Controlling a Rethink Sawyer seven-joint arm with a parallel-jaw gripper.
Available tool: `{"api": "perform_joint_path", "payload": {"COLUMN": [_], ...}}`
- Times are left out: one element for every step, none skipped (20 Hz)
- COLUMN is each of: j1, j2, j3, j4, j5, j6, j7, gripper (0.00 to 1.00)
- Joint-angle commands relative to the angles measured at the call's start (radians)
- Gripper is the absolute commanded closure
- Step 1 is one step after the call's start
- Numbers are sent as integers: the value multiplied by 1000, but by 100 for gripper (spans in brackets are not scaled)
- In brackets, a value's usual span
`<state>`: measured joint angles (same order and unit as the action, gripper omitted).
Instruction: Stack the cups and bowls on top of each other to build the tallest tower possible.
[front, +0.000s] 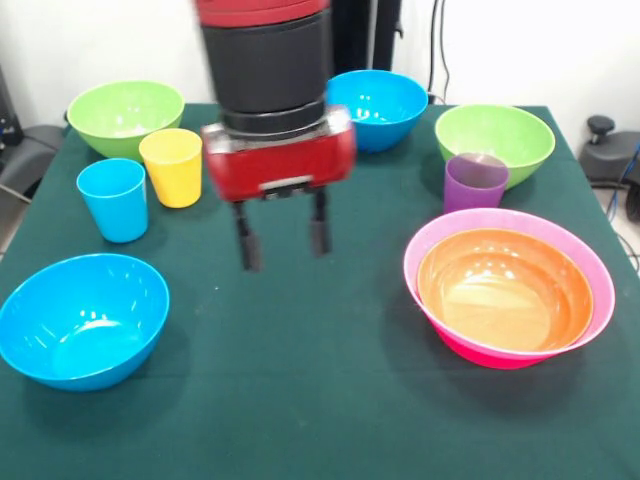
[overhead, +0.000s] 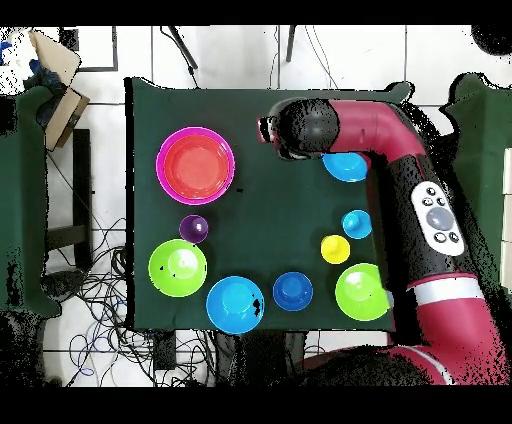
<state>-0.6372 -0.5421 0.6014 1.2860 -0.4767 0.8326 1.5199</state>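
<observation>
The tool hangs above the middle of the green table, its two dark fingers spread apart with nothing between them. It sits below a red block on the red and black arm, which in the overhead view reaches across the table and partly covers a bright blue bowl.

Three cups stand on the table. In the front view the yellow cup and the light blue cup stand just beside each other at the left, and the purple cup stands at the right, close in front of a lime green bowl.

The tower so far is two bowls: the orange bowl nested inside the large pink bowl, at the near right, just beside the purple cup.

Seven bowls can be counted in all. Besides the pink and orange ones there are two lime green, the second lime green bowl at the far left. A large bright blue bowl sits at the near left, and another bright blue bowl at the far middle, behind the arm. The overhead view adds a small dark-blue bowl near the table's edge, between a bright blue and a lime green one.

No label or writing can be read on any of them.
</observation>
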Motion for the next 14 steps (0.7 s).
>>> {"api": "perform_joint_path", "payload": {"j1": [-57, -65, -76, -87, -101, -121, -132, -146, -161, -176, -189, -202, -207, -215], "j2": [83, 82, 78, 73, 62, 44, 31, 18, 9, 1, -6, -14, -22, -28], "j3": [30, 32, 35, 38, 46, 55, 62, 67, 72, 78, 82, 83, 81, 80], "j4": [-25, -20, -10, 0, 16, 34, 46, 53, 60, 66, 74, 80, 88, 93], "j5": [-136, -144, -151, -158, -158, -158, -153, -148, -147, -147, -150, -157, -163, -168], "j6": [167, 170, 177, 184, 188, 202, 215, 236, 248, 260, 266, 277, 277, 280], "j7": [-499, -514, -537, -560, -584, -622, -639, -664, -690, -717, -747, -784, -796, -815], "gripper": [0, 0, 0, 0, 0, 0, 0, 0, 0, 0, 0, 0, 0, 0]}}
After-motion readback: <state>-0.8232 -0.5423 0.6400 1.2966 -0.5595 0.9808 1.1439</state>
